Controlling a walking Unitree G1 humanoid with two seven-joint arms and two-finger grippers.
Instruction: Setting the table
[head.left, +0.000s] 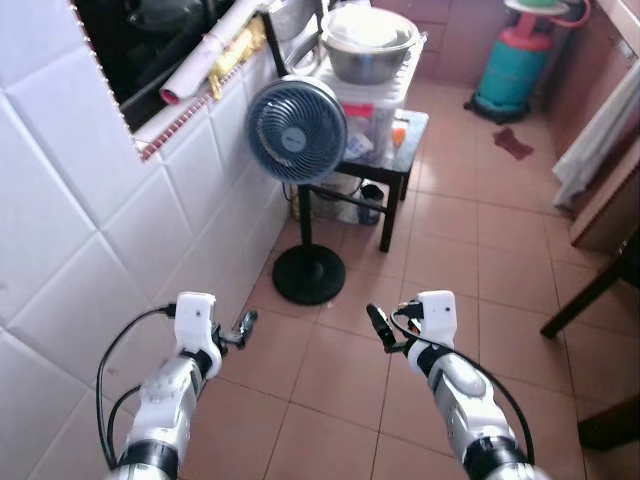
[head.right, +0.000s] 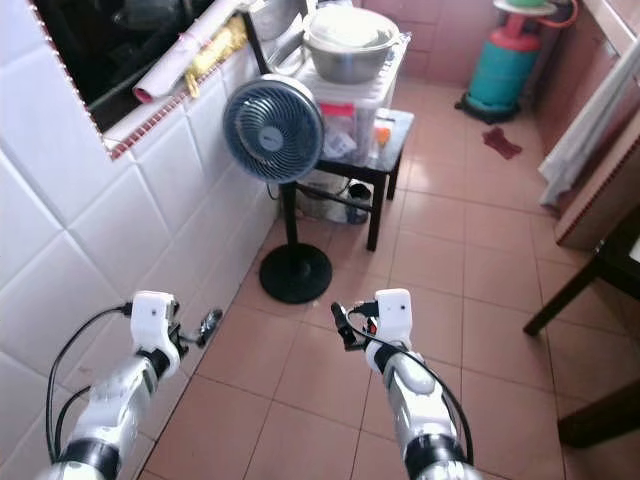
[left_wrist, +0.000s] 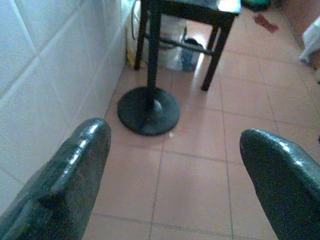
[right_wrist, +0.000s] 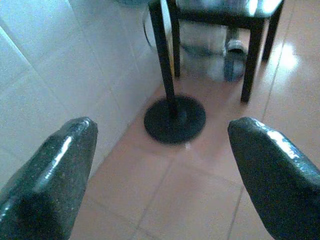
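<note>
My left gripper (head.left: 245, 325) is held out low over the tiled floor, close to the white tiled wall (head.left: 90, 240). It is open, with nothing between its fingers (left_wrist: 82, 160). My right gripper (head.left: 378, 326) hangs beside it at about the same height, also open and empty, its fingers (right_wrist: 265, 165) spread wide. Ahead, stacked metal bowls (head.left: 370, 45) rest on a clear plastic box (head.left: 362, 112), which stands on a black chair (head.left: 412, 135). Both grippers are well short of that chair.
A standing fan (head.left: 296, 128) with a round black base (head.left: 309, 274) stands between me and the chair. A green gas cylinder (head.left: 512, 65) and a dark red rag (head.left: 513, 143) are at the back. Dark furniture legs (head.left: 590, 295) and a white cloth (head.left: 600, 130) line the right side.
</note>
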